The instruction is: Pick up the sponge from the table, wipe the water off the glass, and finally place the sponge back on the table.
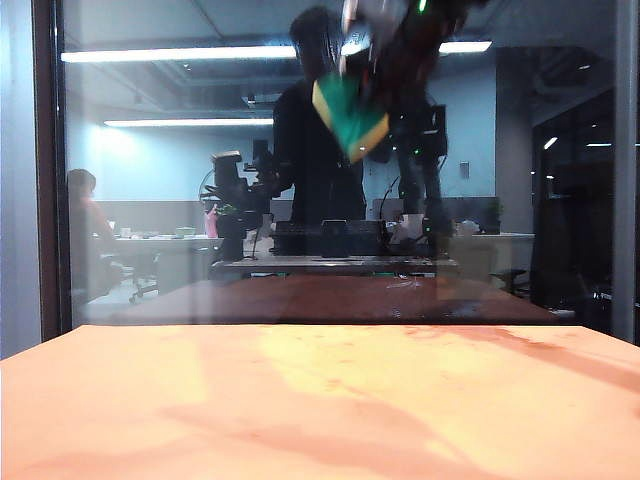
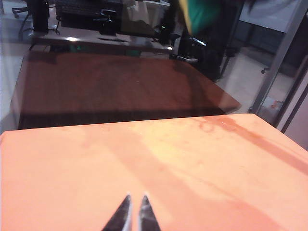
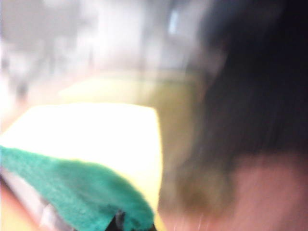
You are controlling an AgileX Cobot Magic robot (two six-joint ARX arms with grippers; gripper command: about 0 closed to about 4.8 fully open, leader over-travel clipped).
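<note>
I judged the pale yellow foam sponge w/ green scouring layer (image 1: 349,118) light, soft and squashy, best pinched across its waisted sides; my right gripper (image 3: 134,222) was clamped on it high up at the big upright clear glass pane (image 1: 150,200), well above the flat orange-tan table (image 1: 300,410). Left gripper (image 2: 134,211) sat well above the table, fingers pressed together, holding nothing. Water patch — couldn't make out.

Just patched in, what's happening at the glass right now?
The right gripper is raised high near the large upright clear glass pane, shut on the pale yellow foam sponge with a green scouring layer, apparently mid-wipe. Whether the sponge touches the pane, and any water on it, can't be made out. The left gripper is held level well above the bare orange-tan tabletop, fingers shut and holding nothing.
</note>
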